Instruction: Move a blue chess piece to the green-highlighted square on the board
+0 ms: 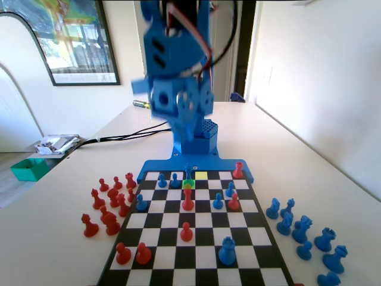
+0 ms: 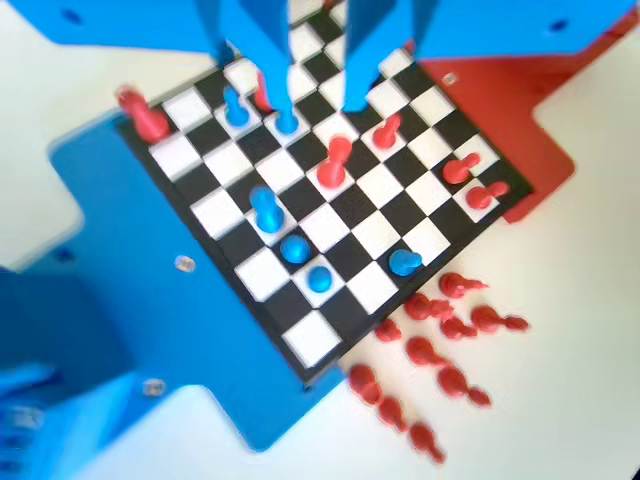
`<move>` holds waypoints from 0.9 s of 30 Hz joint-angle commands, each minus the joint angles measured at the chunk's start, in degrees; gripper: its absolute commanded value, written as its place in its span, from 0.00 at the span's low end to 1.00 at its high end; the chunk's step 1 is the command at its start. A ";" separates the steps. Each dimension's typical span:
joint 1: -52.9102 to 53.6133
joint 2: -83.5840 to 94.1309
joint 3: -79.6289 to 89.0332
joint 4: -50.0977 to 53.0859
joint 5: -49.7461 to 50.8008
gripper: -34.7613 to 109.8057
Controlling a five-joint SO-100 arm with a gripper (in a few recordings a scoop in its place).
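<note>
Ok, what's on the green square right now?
In the fixed view the green square looks partly covered. The blue piece stands at its far edge; a red pawn covers its near edge. Whether the piece's base is on it, I cannot tell.

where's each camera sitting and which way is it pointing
Fixed view: stands at the board's near end and looks along it at the blue arm raised at the far end.
Wrist view: rides on the arm, looks steeply down on the board; the gripper hangs from the top edge, jaws nearly shut, holding nothing.
Both share: the chequered board, the tall blue chess piece, and the captured red pieces beside the board.
</note>
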 commanded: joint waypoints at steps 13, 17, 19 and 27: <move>0.09 22.50 -7.56 17.14 27.77 0.25; 0.62 24.87 -9.58 20.04 33.57 0.25; 0.79 26.28 -10.11 21.71 35.07 0.25; -1.14 36.91 -5.98 24.43 41.48 0.25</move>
